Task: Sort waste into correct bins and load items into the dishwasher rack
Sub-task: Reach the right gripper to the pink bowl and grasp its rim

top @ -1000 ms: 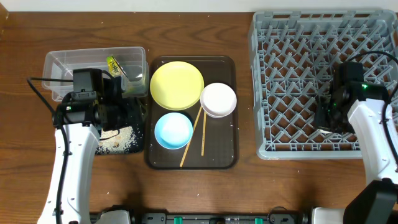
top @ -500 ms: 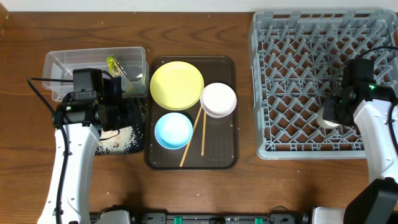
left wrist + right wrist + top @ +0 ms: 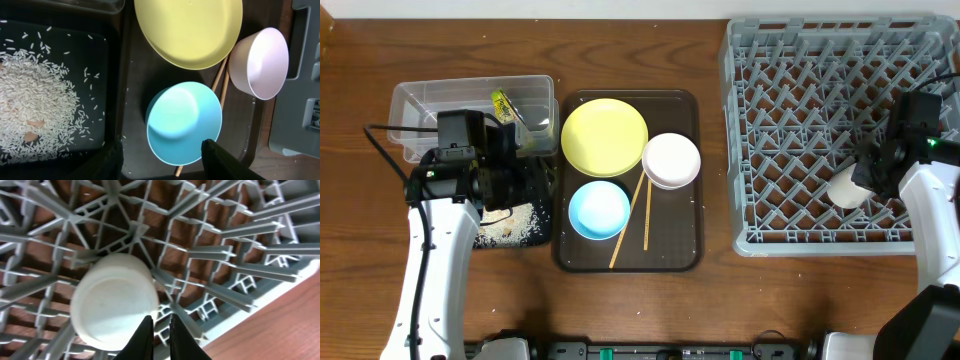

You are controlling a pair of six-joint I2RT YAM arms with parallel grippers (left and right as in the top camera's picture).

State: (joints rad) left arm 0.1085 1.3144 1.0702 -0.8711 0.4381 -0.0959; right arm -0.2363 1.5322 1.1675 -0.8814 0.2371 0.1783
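A small white cup [image 3: 846,188] leans mouth-up among the pegs of the grey dishwasher rack [image 3: 790,100], near its front right. My right gripper [image 3: 161,322] hovers over the cup's [image 3: 114,305] rim, jaws a narrow slit apart with nothing between them. My left gripper [image 3: 162,150] is open above the right edge of the black tray, left of the light blue bowl [image 3: 184,122]. The yellow plate [image 3: 604,136], pink bowl [image 3: 671,160] and two chopsticks [image 3: 646,215] lie on the brown tray [image 3: 685,255]. A green-and-orange wrapper [image 3: 504,106] sits in the clear tub [image 3: 430,105]. Rice grains [image 3: 35,100] lie in the black tray [image 3: 112,90].
The brown tray sits between the bins on the left and the rack on the right. The left arm [image 3: 440,250] stretches over the black tray's left side. Bare wooden table [image 3: 720,310] runs along the front.
The right gripper has let go of the cup and drawn back to the right, jaws slightly parted. The cup now rests mouth-up in the rack. The left arm has not moved.
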